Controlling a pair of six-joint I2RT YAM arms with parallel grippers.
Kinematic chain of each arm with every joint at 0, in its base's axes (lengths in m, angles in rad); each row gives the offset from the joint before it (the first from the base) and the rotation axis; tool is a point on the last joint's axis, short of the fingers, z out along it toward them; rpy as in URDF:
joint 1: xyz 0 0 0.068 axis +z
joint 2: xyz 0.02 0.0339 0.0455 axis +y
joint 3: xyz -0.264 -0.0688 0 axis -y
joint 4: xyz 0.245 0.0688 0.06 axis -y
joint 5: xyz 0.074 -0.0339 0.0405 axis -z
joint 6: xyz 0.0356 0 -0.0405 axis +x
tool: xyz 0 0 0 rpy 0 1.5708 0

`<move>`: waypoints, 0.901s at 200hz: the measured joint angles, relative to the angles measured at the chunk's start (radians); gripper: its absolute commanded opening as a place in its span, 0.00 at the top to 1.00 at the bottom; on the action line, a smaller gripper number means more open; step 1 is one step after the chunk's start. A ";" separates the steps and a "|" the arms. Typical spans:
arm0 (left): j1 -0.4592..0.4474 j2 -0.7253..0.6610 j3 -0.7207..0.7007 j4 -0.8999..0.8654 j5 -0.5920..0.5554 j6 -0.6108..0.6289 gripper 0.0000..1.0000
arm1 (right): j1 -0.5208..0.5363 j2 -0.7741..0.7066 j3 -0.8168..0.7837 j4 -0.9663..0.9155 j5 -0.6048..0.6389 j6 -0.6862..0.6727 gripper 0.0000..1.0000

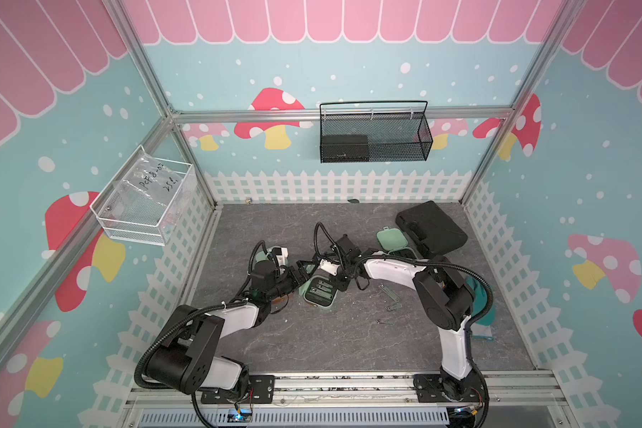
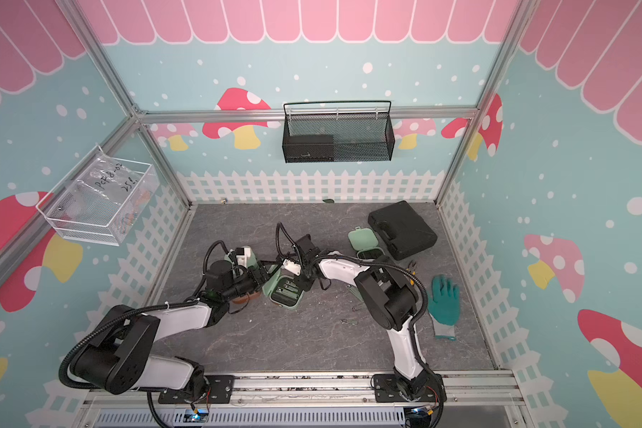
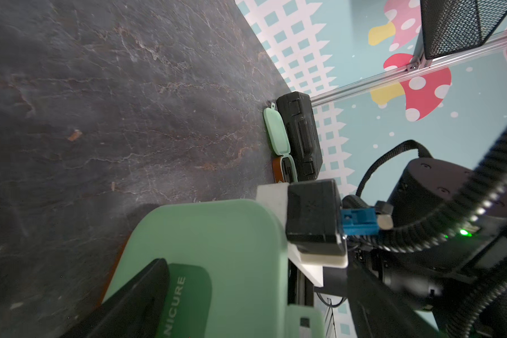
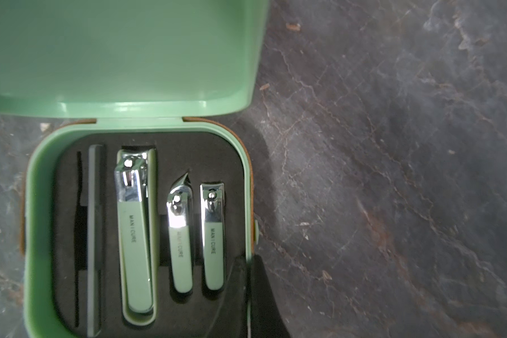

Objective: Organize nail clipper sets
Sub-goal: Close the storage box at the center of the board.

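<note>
Your open mint case (image 4: 32, 234) sits mid-table with its lid (image 4: 114, 58) standing up. Three clippers (image 4: 135, 234) and a file (image 4: 94, 234) are slotted into the black insert (image 4: 170, 146). The right gripper (image 4: 248, 281) is pinching the base's wall, one finger inside and one outside, both cut off at the frame edge. Your left gripper (image 1: 302, 271) is spread wide, and the wrist view catches both fingers, one lying on the lid's outer face. A second mint case (image 1: 391, 241) lies open beside the black tool case (image 1: 432, 229). A third mint case (image 1: 264, 255) is mostly hidden behind the left wrist. The loose metal bits (image 1: 390, 292) by the right arm are too small to call.
</note>
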 measured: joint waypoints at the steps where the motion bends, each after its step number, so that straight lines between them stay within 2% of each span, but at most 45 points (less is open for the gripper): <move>1: 0.000 0.000 0.000 0.001 0.001 0.000 0.03 | 0.000 0.000 0.000 0.000 0.002 0.005 0.81; 11: -0.005 0.006 0.000 0.013 0.008 -0.003 0.03 | -0.001 -0.001 0.000 0.003 0.019 0.023 0.74; 46: -0.041 0.006 0.003 0.024 0.036 -0.007 0.04 | -0.002 -0.062 -0.046 0.002 0.096 0.156 0.61; 98: -0.113 -0.006 0.031 -0.006 0.047 0.001 0.04 | -0.005 -0.417 -0.197 -0.005 0.198 0.447 0.43; 137: -0.179 -0.002 0.069 -0.045 0.032 0.025 0.05 | -0.032 -0.606 -0.369 0.095 0.080 0.680 0.40; 180: -0.185 0.097 0.068 -0.073 -0.015 0.044 0.08 | -0.034 -0.584 -0.504 0.227 -0.073 0.879 0.40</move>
